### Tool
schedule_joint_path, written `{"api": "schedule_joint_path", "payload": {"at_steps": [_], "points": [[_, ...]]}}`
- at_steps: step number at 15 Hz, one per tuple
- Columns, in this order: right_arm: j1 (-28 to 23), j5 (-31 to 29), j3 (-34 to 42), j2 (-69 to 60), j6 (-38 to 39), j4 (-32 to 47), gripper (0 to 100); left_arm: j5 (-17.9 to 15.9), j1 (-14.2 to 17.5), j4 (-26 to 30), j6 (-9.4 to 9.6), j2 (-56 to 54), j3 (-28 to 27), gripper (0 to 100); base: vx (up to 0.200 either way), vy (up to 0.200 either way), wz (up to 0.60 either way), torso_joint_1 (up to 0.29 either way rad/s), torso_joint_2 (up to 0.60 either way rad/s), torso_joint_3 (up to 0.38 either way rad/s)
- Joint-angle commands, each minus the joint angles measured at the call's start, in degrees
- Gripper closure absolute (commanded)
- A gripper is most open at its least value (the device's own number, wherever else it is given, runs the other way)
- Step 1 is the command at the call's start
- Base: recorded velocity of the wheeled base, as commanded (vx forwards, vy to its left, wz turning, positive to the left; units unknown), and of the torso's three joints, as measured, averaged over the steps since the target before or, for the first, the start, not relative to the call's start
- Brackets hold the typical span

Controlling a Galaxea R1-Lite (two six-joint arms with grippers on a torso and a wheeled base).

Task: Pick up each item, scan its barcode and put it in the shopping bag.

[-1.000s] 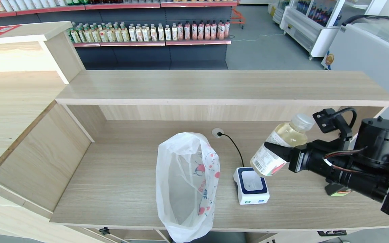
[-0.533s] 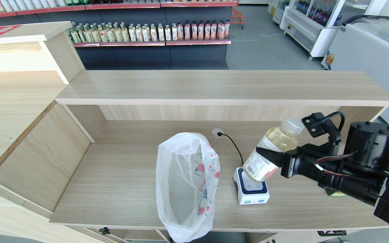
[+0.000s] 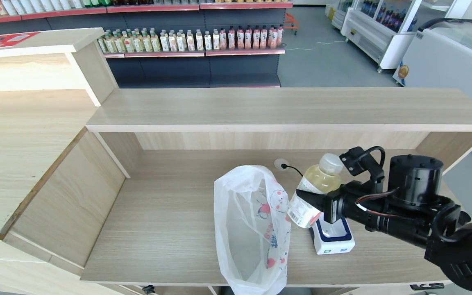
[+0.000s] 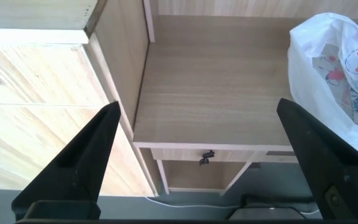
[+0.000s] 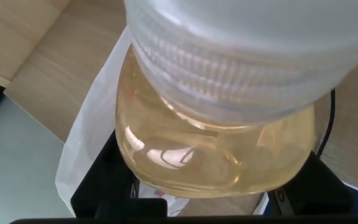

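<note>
The clear plastic bottle (image 3: 317,185) of pale yellow drink hangs tilted above the counter (image 3: 166,221), white cap (image 3: 331,163) up and toward the back, base down toward the shopping bag (image 3: 248,241). Its white label (image 3: 300,212) carries dark print and a red patch, too small to read. The right gripper (image 3: 310,198) clamps the bottle around its middle, black fingers pressed to either side across the label. The bottle's base sits over the white-and-blue barcode scanner (image 3: 334,241) and just beside the bag's open rim; contact with the bag cannot be made out. A black cable (image 3: 292,169) runs behind the scanner. The left gripper (image 4: 199,106) holds nothing, its fingers spread wide off the counter's front edge.
</note>
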Motion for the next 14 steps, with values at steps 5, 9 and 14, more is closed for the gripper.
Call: {"api": "schedule_joint_path", "payload": {"at_steps": [5,9,14], "points": [[3.60,-0.03,-4.82,17.50,-7.00,-12.63,100,0.00,0.02,0.04,-0.15,-0.02,0.01,0,0.000,0.000,0.00,0.000,0.00,0.000],[5.00,-1.96,-13.43,29.89,-12.36,-18.61,100,0.00,0.02,0.04,-0.15,-0.02,0.01,0,0.000,0.000,0.00,0.000,0.00,0.000],[4.92,-6.88,-26.00,38.77,-13.68,-18.79,100,0.00,0.02,0.04,-0.06,-0.02,0.01,0,0.000,0.000,0.00,0.000,0.00,0.000]]}}
